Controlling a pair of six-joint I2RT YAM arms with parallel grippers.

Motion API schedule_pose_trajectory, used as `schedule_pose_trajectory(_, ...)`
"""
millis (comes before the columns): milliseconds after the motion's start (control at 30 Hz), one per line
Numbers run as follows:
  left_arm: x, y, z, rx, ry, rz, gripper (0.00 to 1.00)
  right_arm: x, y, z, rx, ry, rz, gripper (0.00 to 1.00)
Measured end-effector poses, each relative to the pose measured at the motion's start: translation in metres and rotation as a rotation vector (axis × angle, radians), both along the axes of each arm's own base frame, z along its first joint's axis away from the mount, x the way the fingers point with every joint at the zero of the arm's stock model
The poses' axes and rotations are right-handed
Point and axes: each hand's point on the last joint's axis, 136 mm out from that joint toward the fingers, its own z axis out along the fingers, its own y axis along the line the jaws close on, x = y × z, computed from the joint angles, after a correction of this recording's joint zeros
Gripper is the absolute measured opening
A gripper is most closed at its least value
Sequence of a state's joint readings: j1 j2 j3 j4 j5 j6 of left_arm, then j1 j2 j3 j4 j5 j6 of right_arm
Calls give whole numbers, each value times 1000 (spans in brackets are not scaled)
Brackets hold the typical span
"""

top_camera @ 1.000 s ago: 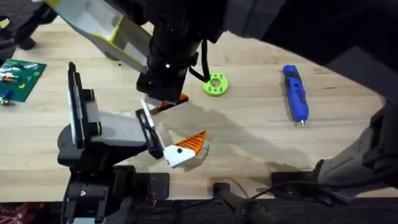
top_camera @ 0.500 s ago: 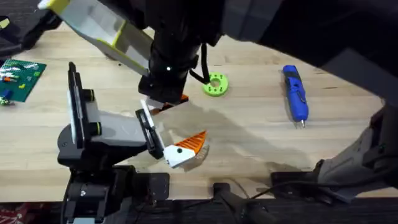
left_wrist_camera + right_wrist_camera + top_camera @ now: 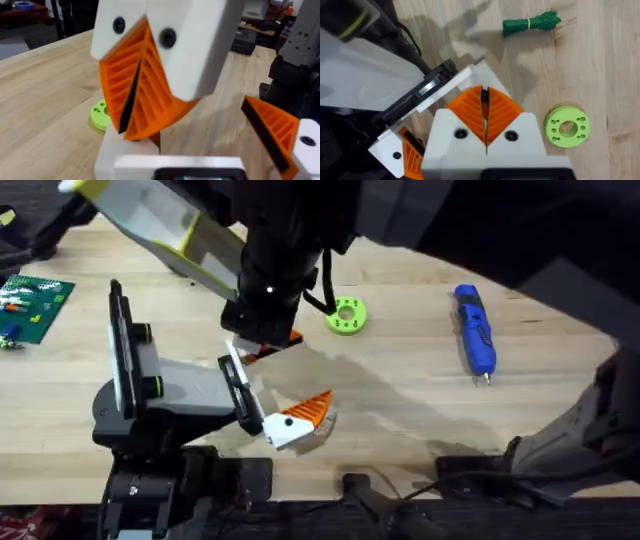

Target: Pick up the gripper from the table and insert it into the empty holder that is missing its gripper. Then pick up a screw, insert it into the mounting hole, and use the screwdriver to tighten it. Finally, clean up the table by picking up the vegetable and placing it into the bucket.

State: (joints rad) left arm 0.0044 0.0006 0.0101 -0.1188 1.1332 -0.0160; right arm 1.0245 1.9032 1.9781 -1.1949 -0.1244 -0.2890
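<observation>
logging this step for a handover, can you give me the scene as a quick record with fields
right gripper: shut, down at the holder's front end
holder: standing at the table's near left
fitted gripper: orange finger on the holder's near mount
screwdriver: lying on the table to the right, nothing touching it
green ring: flat on the table beside the right gripper
vegetable: lying on the bare table
circuit board: at the left edge
</observation>
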Motion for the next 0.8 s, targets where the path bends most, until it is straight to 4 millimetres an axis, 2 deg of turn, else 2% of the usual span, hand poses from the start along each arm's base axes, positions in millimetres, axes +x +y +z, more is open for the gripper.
schedule_pose_trajectory(433,0,0,0,0,1,0,990,0,0,0,2,-1,-1,27)
schedule_pose_trajectory(467,0,0,0,0,1,0,990,0,0,0,2,0,-2,113)
schedule_pose_trajectory(633,0,0,0,0,1,0,990,3,-1,0,-4,-13,-4,808)
schedule_pose_trajectory(667,0,0,0,-1,3,0,990,6,-3,0,-8,-19,-10,922)
schedule_pose_trajectory(700,0,0,0,-2,5,0,990,9,-4,0,-9,-21,-16,975)
schedule_pose_trajectory(800,0,0,0,-3,7,0,990,10,-5,0,-9,-21,-19,993)
